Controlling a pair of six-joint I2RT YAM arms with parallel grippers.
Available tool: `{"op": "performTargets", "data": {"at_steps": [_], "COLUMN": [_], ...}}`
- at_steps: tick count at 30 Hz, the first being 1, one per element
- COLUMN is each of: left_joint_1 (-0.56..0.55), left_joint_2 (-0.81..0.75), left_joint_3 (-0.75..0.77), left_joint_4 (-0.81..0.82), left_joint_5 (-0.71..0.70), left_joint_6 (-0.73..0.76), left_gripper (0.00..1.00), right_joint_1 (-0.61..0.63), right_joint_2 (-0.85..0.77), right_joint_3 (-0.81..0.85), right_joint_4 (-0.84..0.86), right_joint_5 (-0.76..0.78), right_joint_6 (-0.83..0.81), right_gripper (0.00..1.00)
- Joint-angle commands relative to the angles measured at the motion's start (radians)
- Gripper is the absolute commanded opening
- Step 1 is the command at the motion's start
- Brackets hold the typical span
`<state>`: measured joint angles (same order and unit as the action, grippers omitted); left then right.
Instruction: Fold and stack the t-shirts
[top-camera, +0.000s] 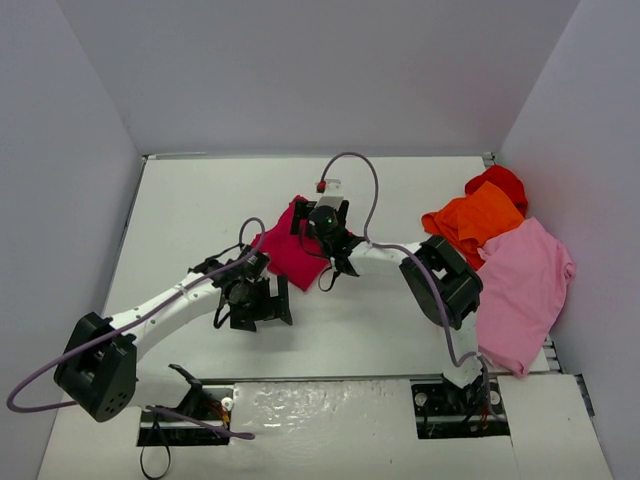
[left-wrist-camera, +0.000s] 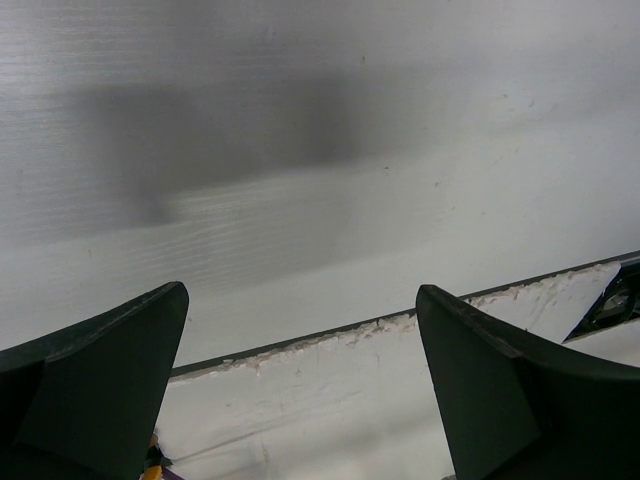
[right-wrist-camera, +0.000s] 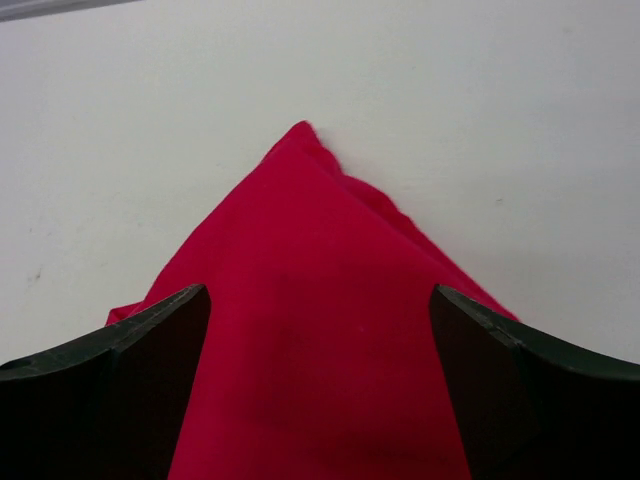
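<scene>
Clearly, the right gripper (right-wrist-camera: 320, 290) had its two dark fingers (right-wrist-camera: 110, 390) set wide apart, and they gripped nothing. The crimson t-shirt (right-wrist-camera: 310, 330) lay on the white table (right-wrist-camera: 480, 120) and filled the whole gap between these fingers. One pointed corner of the cloth reached out ahead of the fingertips. Whether the tips touched the cloth or only hung above it, I could not tell.

The left gripper (left-wrist-camera: 302, 295) was open too, with its fingers (left-wrist-camera: 100, 380) spread and holding nothing. The table surface showed between them, and a dark seam (left-wrist-camera: 350, 325) ran across just short of the tips. Seen from above, the crimson t-shirt was near this gripper, a little beyond it, but not between its fingers.

The other three shirts lay well apart from both pairs of fingers, far to the right side, in a loose heap by the wall. The bright red t-shirt (top-camera: 497, 183) was the farthest. The orange t-shirt (top-camera: 478, 218) touched it on the near side. The light pink t-shirt (top-camera: 525, 275) lay spread out next to the orange one, nearest to the arm bases.
</scene>
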<state>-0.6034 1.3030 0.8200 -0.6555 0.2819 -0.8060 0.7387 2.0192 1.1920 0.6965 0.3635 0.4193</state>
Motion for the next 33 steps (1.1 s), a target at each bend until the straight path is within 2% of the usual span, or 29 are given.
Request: {"op": "performTargets", "data": {"at_steps": [1, 6, 9, 12, 15, 19, 27, 33], "left_joint_1": [0.023, 0.055, 0.068, 0.073, 0.081, 0.091, 0.122, 0.134], "left_joint_2": [-0.106, -0.241, -0.262, -0.268, -0.285, -0.311, -0.301, -0.268], "left_joint_3": [0.098, 0.234, 0.287, 0.308, 0.294, 0.27, 0.273, 0.283], "left_joint_4": [-0.045, -0.082, -0.122, -0.16, -0.176, -0.171, -0.184, -0.176], "left_joint_5": [-0.066, -0.134, -0.161, -0.188, -0.194, -0.191, -0.19, -0.182], "left_joint_6": [0.033, 0.037, 0.04, 0.041, 0.028, 0.01, 0.022, 0.036], "left_gripper": [0.97, 0.97, 0.97, 0.97, 0.97, 0.96, 0.96, 0.97], "right_joint_1": [-0.055, -0.065, -0.064, -0.062, -0.056, -0.055, -0.042, 0.013], "right_joint_2": [-0.145, -0.133, -0.1, -0.078, -0.075, -0.064, 0.02, 0.093], "right_joint_3": [-0.063, -0.094, -0.052, -0.02, 0.005, 0.031, 0.029, -0.002], "right_joint_4": [0.037, 0.089, 0.095, 0.096, 0.087, 0.054, 0.067, 0.059], "right_joint_5": [0.013, -0.048, -0.112, -0.158, -0.173, -0.196, -0.302, -0.353], "right_joint_6": [0.024, 0.032, 0.045, 0.049, 0.039, 0.031, 0.098, 0.142], "right_gripper": [0.86, 0.8, 0.7, 0.33, 0.06, 0.01, 0.0, 0.0]}}
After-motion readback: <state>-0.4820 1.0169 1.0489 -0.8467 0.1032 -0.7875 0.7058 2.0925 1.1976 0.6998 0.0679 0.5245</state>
